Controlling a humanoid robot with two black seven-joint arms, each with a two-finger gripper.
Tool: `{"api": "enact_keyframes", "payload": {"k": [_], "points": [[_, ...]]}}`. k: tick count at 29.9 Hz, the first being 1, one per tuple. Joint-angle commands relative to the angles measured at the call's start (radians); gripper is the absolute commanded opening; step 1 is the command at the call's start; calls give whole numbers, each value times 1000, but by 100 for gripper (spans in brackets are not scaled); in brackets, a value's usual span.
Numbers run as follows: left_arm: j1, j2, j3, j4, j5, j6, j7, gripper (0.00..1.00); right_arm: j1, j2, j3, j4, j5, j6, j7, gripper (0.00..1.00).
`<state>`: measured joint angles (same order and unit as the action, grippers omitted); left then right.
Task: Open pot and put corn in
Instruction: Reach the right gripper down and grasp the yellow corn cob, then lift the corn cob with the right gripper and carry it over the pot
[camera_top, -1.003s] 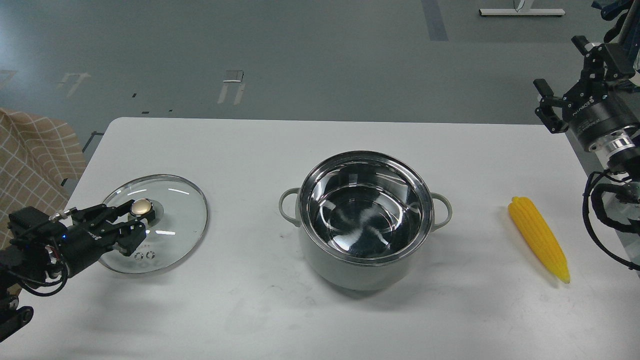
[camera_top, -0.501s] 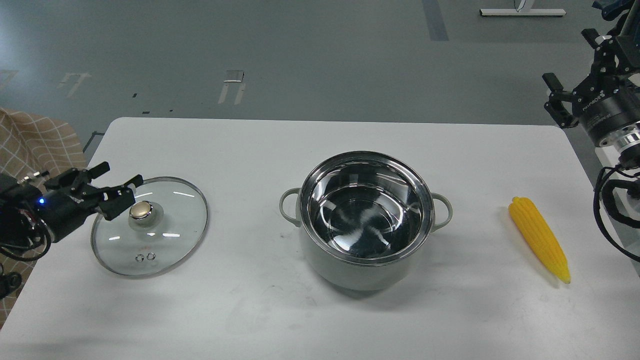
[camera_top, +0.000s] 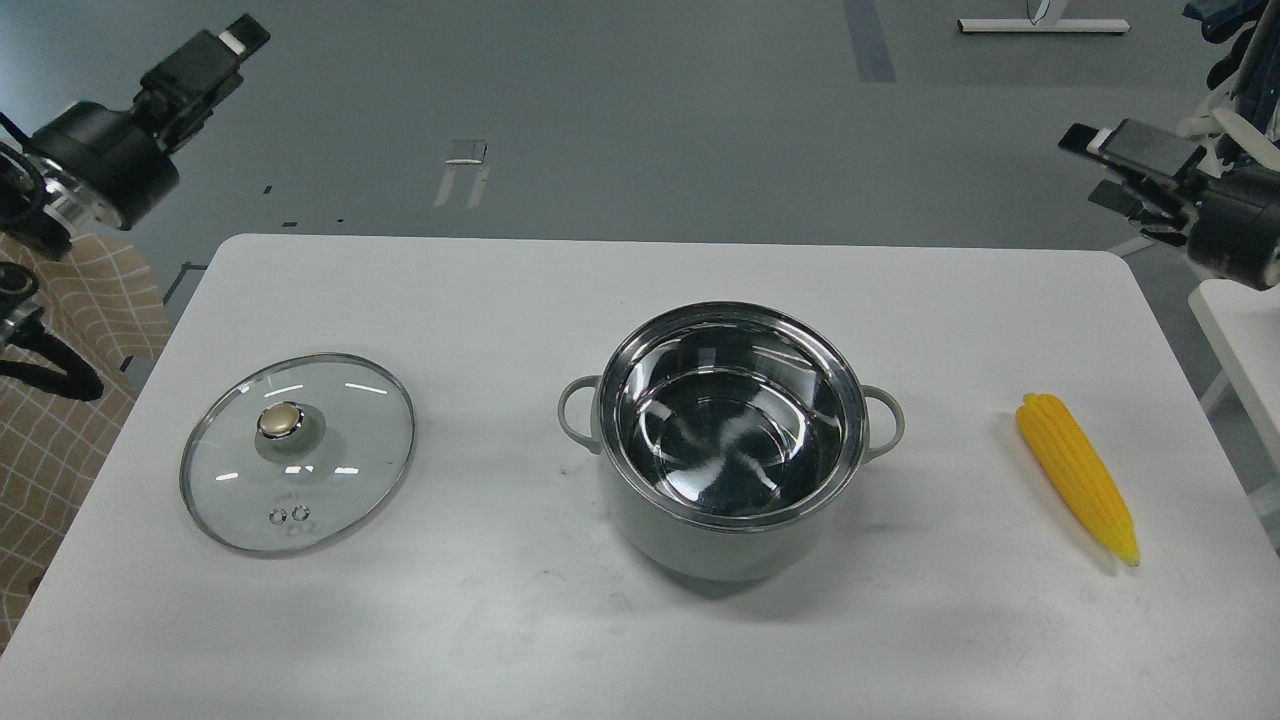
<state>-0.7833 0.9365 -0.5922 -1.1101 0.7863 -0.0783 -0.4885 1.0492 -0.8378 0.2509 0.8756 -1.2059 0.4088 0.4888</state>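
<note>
A single head view looks forward and down from the robot's own height onto the white desk (camera_top: 500, 620), near enough that its front edge runs out of frame, with grey floor beyond the far edge and both arms entering at the upper corners

Grey floor (camera_top: 640, 120), white table (camera_top: 500, 620), checked cloth (camera_top: 50, 420) at left.
</note>
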Motion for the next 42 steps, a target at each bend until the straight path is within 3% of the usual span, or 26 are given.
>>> {"api": "enact_keyframes", "payload": {"k": [1,4,12,22,36,40,42], "points": [[-14,-30,0,-7,-44,-18,0,87,18,-20,-74,11,-318,2,0,100],[-14,-36,0,-22,-44,-21,0,87,66,-4,-178,-4,-461,7,0,100],[-21,-42,2,-54,-44,-21,0,88,170,75,-482,-55,-477,8,0,100],[-25,-41,2,-56,-44,-23,0,89,164,109,-588,-67,-492,15,0,100],[-25,-36,3,-56,-42,-23,0,90,106,213,-595,-139,-518,15,0,98],[-25,-36,3,-56,-42,-21,0,90,94,224,-596,-148,-520,15,0,87],[-25,-36,3,-56,-42,-21,0,90,88,226,-596,-152,-520,15,0,60]]}}
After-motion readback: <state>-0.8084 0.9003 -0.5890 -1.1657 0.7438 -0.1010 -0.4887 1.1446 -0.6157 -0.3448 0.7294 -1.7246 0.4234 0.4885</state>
